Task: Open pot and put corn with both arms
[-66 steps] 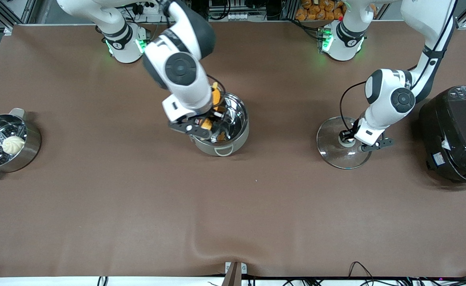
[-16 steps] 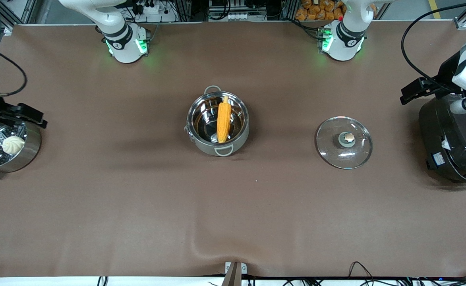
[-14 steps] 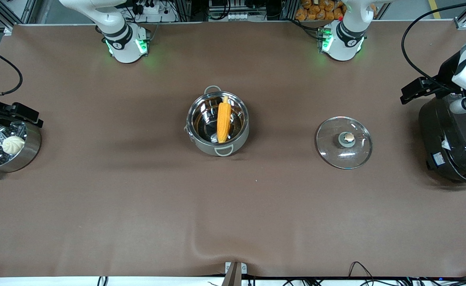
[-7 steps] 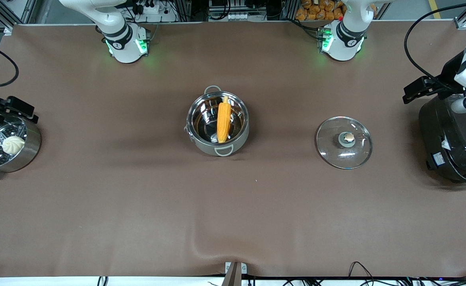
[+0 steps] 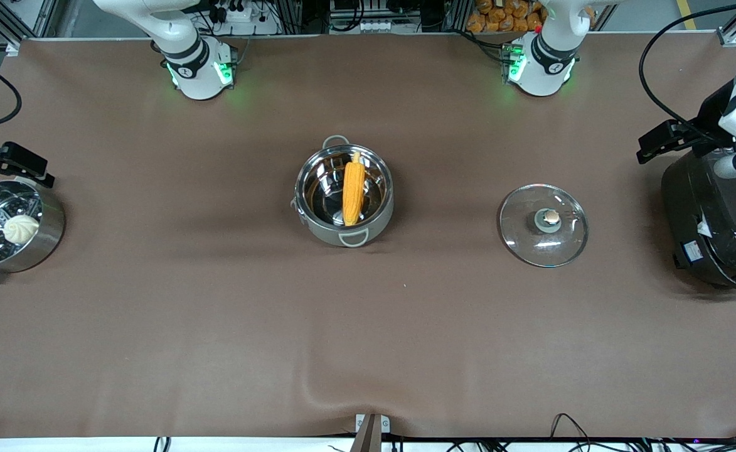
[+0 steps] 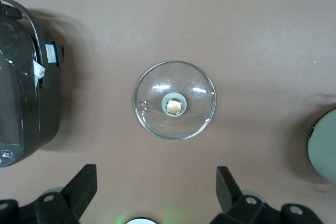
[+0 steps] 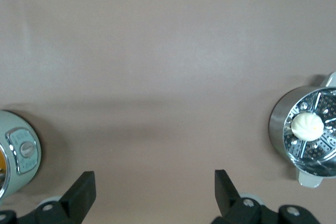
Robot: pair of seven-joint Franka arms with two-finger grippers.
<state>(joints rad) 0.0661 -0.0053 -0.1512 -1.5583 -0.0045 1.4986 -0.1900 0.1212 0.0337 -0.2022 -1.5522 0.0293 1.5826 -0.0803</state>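
The shiny steel pot (image 5: pixel 319 188) stands open in the middle of the table. The yellow-orange corn (image 5: pixel 353 190) lies in it, leaning on the rim. The clear glass lid (image 5: pixel 531 242) with its tan knob (image 5: pixel 551 217) lies flat on the table toward the left arm's end; it also shows in the left wrist view (image 6: pixel 195 103). My left gripper (image 6: pixel 156 184) is open and empty, high over the table beside the rice cooker. My right gripper (image 7: pixel 155 187) is open and empty, high over the table beside the steamer pot.
The big black rice cooker (image 5: pixel 719 213) stands at the left arm's end of the table. The steel steamer pot (image 5: pixel 48 235) with a white bun (image 5: pixel 20 228) stands at the right arm's end. The brown cloth has a wrinkle near the front edge (image 5: pixel 317 383).
4.7 s ago the right gripper was at the pot with the corn and the left on the lid knob. Both have let go and drawn back to the table's ends, now almost still.
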